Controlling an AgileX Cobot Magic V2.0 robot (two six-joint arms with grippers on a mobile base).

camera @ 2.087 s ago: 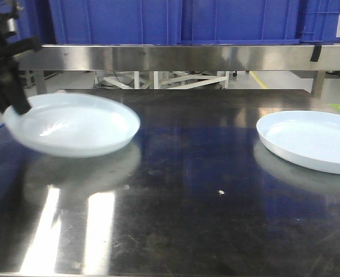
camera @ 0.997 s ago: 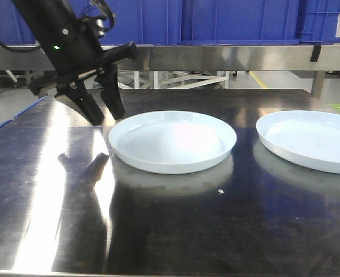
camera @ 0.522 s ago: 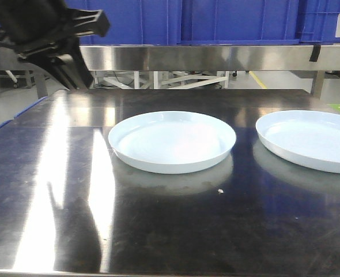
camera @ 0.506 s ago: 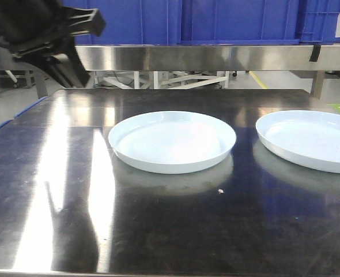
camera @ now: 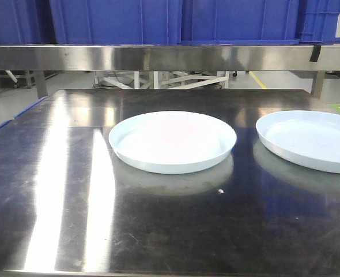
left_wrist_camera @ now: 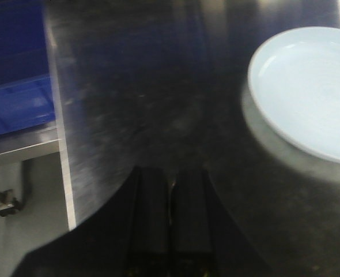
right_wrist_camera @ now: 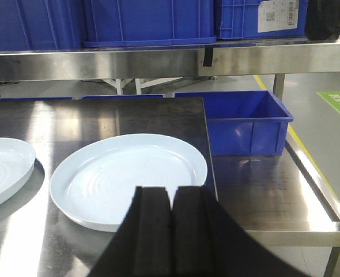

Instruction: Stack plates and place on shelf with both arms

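Observation:
Two pale bluish-white plates lie flat and apart on the steel table. One plate point(camera: 172, 141) is in the middle; it also shows in the left wrist view point(left_wrist_camera: 308, 92) and at the left edge of the right wrist view point(right_wrist_camera: 3, 170). The other plate point(camera: 311, 139) is at the right, also in the right wrist view point(right_wrist_camera: 124, 176). My left gripper point(left_wrist_camera: 170, 179) is shut and empty, above the table left of the middle plate. My right gripper point(right_wrist_camera: 171, 193) is shut and empty, just in front of the right plate. Neither gripper shows in the front view.
A steel shelf rail point(camera: 170, 56) runs across the back with blue crates point(camera: 176, 20) on it. A blue bin point(right_wrist_camera: 239, 121) sits low to the right of the table. The table's left edge point(left_wrist_camera: 60, 144) drops off beside another blue bin point(left_wrist_camera: 17, 104).
My left arm set the plate down in the middle of the table, let go, pulled back to the upper left and left the front view. The right plate has not moved.

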